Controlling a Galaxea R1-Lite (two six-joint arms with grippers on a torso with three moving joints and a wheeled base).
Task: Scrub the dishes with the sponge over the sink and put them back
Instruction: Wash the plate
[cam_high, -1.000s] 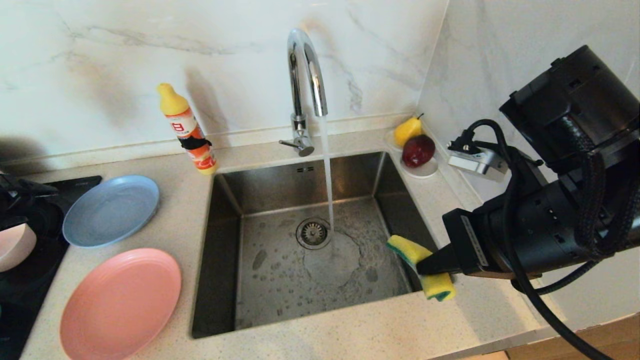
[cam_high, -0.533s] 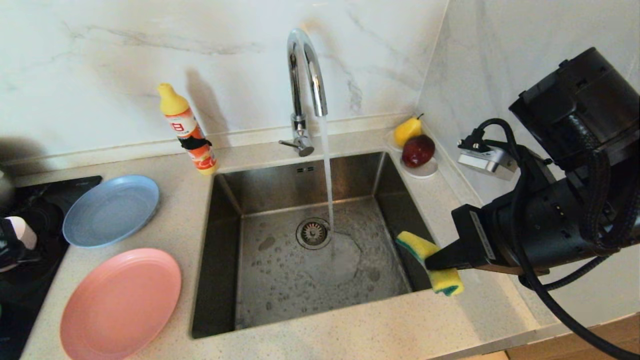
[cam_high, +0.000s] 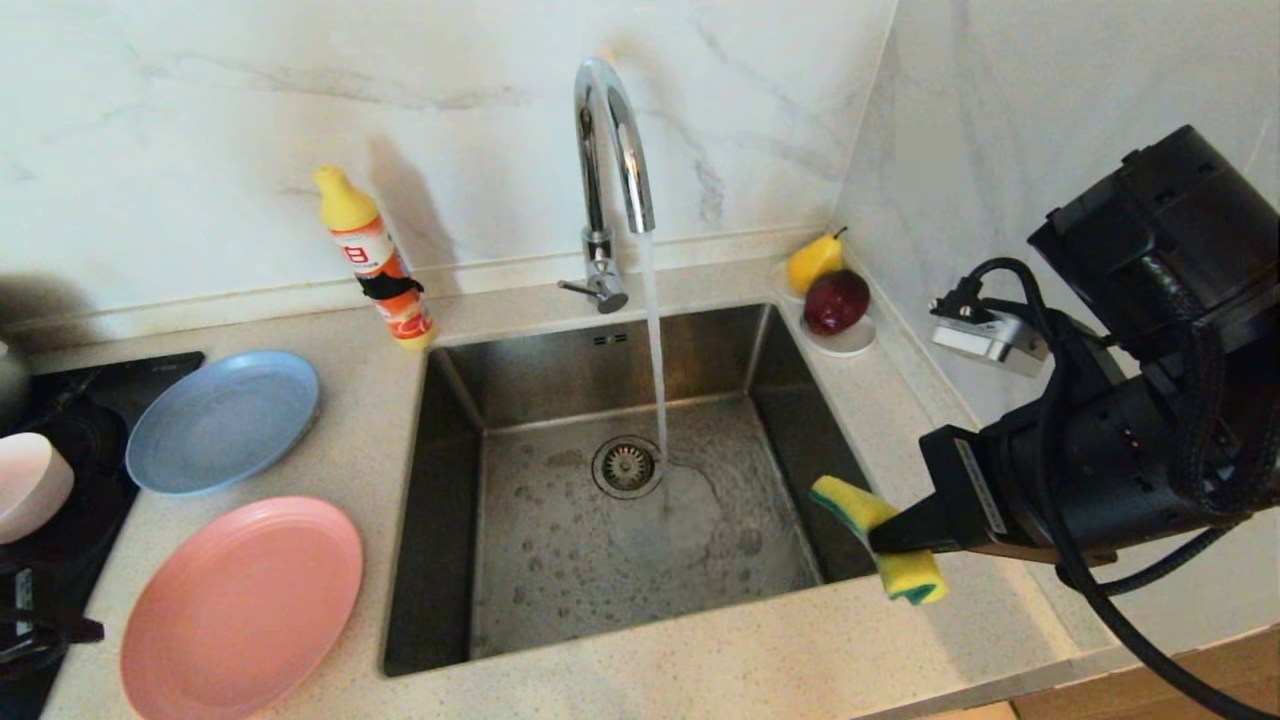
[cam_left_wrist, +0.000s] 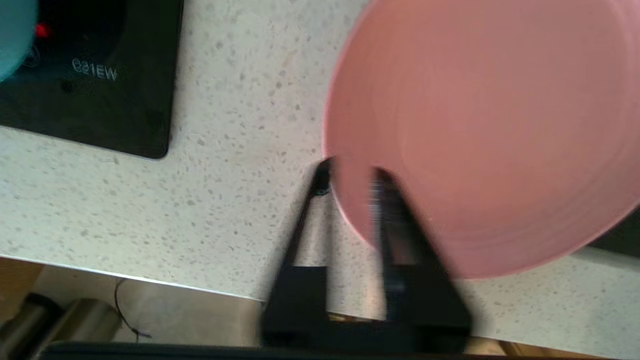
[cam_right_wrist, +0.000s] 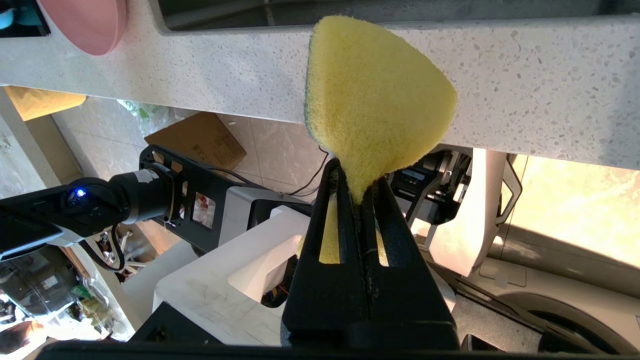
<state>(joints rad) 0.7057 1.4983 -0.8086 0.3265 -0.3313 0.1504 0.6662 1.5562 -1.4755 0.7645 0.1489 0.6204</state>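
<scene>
Jaws of the left gripper (cam_left_wrist: 350, 172) are approaching the near rim of the pink plate (cam_left_wrist: 480, 125) on the surface; right gripper (cam_right_wrist: 357, 192) is pinching the sponge (cam_right_wrist: 372, 95) beside the sink (cam_high: 450, 520).

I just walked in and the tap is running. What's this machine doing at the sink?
It is washing dishes. The right gripper pinches a yellow sponge at the sink's right edge, with water running from the tap. The left gripper's fingers approach the rim of the large pink plate on the counter, apparently to pick it up. The grey-blue plate waits nearby.
</scene>
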